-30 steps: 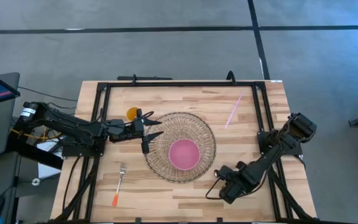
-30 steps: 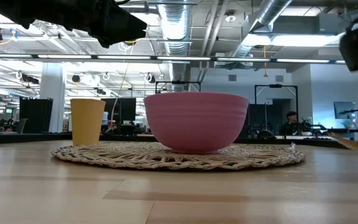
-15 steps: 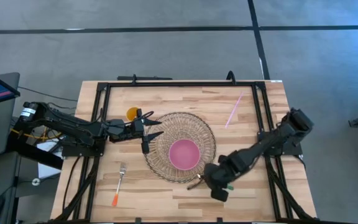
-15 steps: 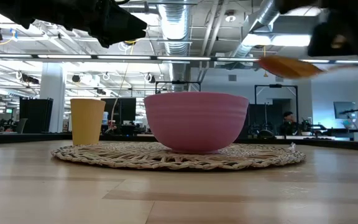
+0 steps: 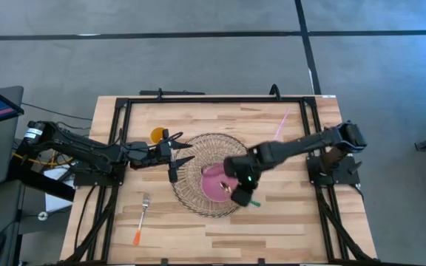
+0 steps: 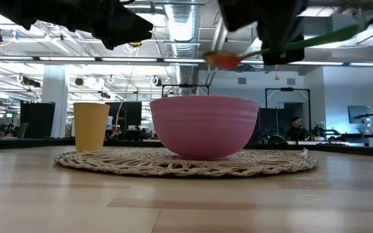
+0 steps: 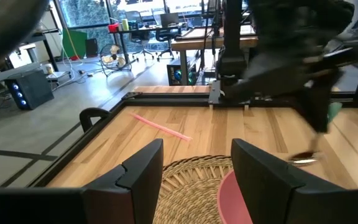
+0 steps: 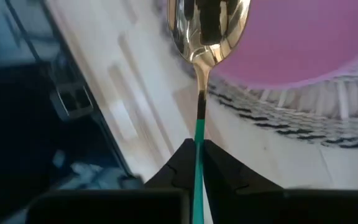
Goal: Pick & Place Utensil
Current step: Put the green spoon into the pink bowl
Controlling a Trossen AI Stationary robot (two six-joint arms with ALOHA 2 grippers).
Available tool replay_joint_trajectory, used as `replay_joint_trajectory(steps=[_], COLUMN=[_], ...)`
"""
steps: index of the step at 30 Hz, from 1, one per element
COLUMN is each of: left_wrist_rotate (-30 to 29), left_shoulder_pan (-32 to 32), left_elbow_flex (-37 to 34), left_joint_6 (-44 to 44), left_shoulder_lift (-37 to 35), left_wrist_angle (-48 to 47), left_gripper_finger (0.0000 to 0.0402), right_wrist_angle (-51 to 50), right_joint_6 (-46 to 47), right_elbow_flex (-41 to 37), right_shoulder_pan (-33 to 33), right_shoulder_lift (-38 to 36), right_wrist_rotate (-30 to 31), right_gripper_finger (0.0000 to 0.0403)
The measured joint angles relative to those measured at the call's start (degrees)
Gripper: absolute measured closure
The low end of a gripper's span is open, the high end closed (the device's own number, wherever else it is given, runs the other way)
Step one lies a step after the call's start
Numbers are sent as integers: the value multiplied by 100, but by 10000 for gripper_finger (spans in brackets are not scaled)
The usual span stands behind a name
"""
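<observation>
Your right gripper [image 8: 197, 163] hangs over the pink bowl [image 5: 218, 182], fingers pinched tight on the green handle of a gold-bowled spoon [image 8: 202, 37]; the spoon head sits above the bowl's near rim, clear of it, likely lined up for a drop inside; the woven placemat [image 5: 191, 193] marks the setting's centre, w/ a yellow cup [image 5: 157, 134] at its edge. Your left gripper [image 5: 176, 155] waits at the mat's left side, fingers spread, nothing in them; an orange-handled fork [image 5: 140, 219] lies on the table's near-left, a pink straw [image 5: 276, 130] far right.
</observation>
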Motion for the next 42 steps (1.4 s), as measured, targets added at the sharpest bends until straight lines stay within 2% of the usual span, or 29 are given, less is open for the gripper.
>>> replay_joint_trajectory(steps=[5,11,20,29,42], left_wrist_rotate=[0,0,-3,-20,-4], left_shoulder_pan=[1,2,2,2,2], left_elbow_flex=[0,0,0,0,0], left_joint_6=[0,0,0,0,0], left_shoulder_lift=[0,0,-1,-2,-2], left_wrist_angle=[-1,-4,-21,-8,-43], left_gripper_finger=[211,211,211,211,211], right_wrist_angle=[124,693,881,1039,1312], right_joint_6=[503,1035,856,521,109], right_elbow_flex=[0,9,0,0,0], right_shoulder_pan=[-431,-468,-557,-804,-1052], right_shoulder_lift=[16,296,1034,1311,1370], right_wrist_rotate=[-397,-917,-1753,-2018,-1996], right_gripper_finger=[393,398,393,394,393])
